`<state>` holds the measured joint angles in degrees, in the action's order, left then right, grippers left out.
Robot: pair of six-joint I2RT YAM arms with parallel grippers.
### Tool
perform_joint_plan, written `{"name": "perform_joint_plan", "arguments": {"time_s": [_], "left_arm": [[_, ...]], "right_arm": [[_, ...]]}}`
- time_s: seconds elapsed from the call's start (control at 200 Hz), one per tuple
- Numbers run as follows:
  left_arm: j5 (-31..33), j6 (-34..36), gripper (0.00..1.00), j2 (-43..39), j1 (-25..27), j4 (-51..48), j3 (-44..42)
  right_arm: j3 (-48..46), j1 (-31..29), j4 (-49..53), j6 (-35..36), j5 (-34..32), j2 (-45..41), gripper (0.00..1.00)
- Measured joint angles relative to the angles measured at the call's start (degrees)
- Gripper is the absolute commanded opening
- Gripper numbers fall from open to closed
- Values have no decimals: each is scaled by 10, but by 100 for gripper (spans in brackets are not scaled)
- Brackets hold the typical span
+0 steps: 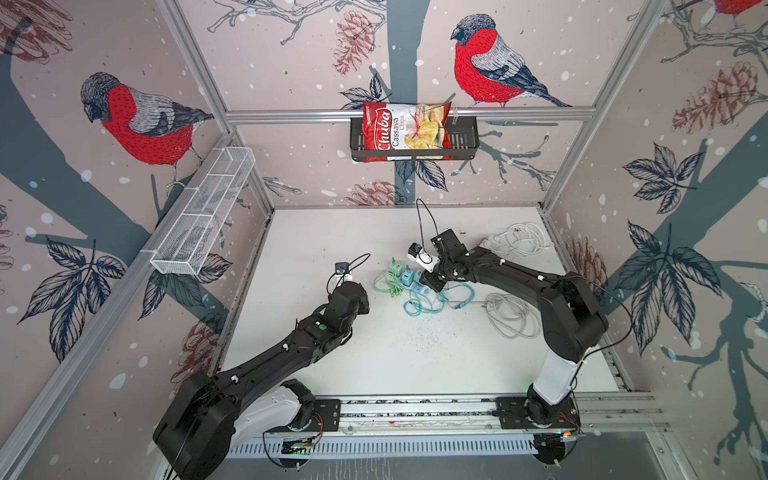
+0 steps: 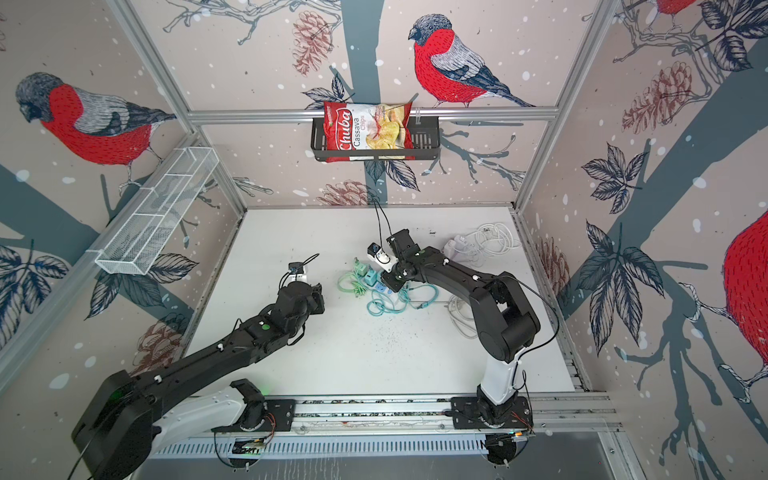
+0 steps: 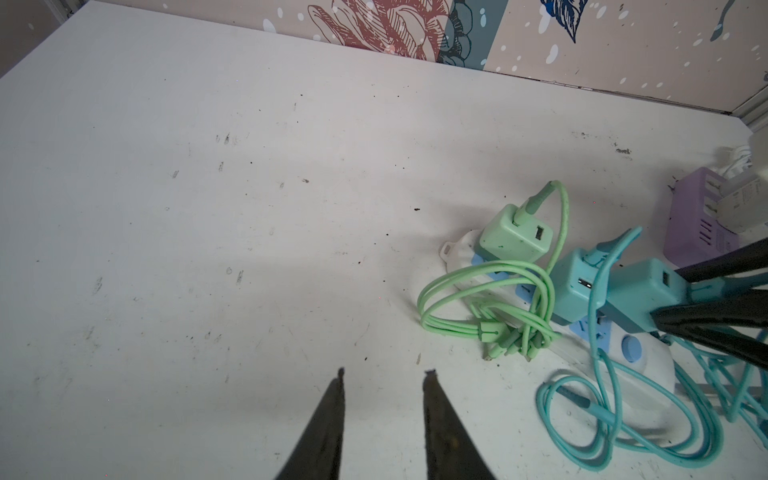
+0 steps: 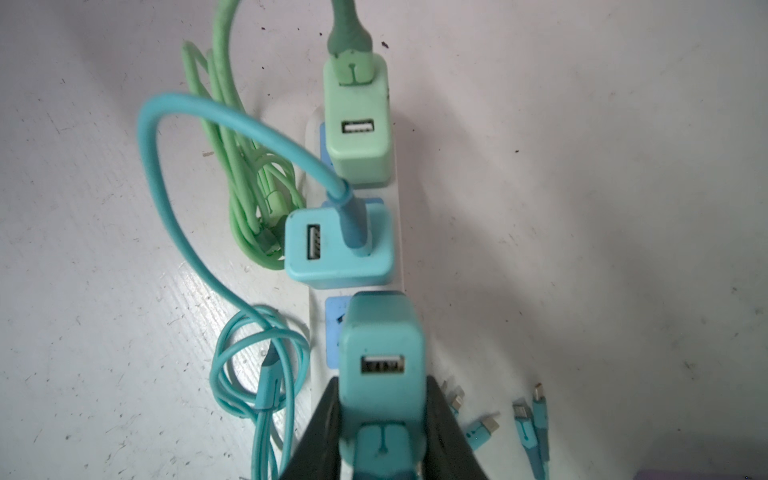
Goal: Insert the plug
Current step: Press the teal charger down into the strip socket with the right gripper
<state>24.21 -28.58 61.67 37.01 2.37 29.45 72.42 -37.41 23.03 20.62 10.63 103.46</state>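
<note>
We see the teal cube-shaped USB charger plug [image 4: 382, 353] clamped between the two black fingers of the right gripper [image 4: 382, 386], which presses on its two sides. The plug sits over the blue socket face [image 4: 332, 332] at the switch end of the white plastic power strip [image 4: 318, 374]. Its body covers most of that face, and we cannot tell whether its prongs are in the slots.

Just beside it on the strip, a second teal cube charger [image 4: 336, 245] stands in the middle socket with a teal cable in its top. Next along, a pale green cube charger [image 4: 357, 137] stands in the end socket with a green cable in it. A bundle of pale green cable [image 4: 249, 187] lies on the table against one long side of the strip. Loops of teal cable [image 4: 257, 361] lie by the switch end, and loose teal connector ends [image 4: 536, 411] lie on the strip's other side.

The strip lies near the middle of the white table [image 1: 332, 232]. The left gripper [image 3: 384, 374] hangs over bare table toward the left edge, well apart from the strip. Its fingers are drawn in to a narrow gap and hold nothing.

Toward the back right corner lies a purple slotted block [image 3: 694, 216] with a white adapter [image 3: 744, 199] against it and a coil of white cable [image 1: 523, 239] beside it. Another white cable [image 1: 511, 316] lies near the right edge.

On the back wall a black basket [image 1: 465, 141] holds a red bag of cassava chips [image 1: 399, 129]. A white wire basket [image 1: 208, 208] hangs on the left wall.
</note>
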Motion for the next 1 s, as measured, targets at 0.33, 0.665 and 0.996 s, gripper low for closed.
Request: {"name": "perform_joint_plan", "arguments": {"time_s": [0.33,0.665,0.996], "left_arm": [[0,0,33,2,0,0,-2],[0,0,33,-2,0,0,-5],[0,0,32,-4,0,1,-8]], "right_arm": [[-1,-3,0,0,0,-1,4],[-11,-3,6,-10,-2,-9,4],[-5,0,18,-11,0,4,4]]}}
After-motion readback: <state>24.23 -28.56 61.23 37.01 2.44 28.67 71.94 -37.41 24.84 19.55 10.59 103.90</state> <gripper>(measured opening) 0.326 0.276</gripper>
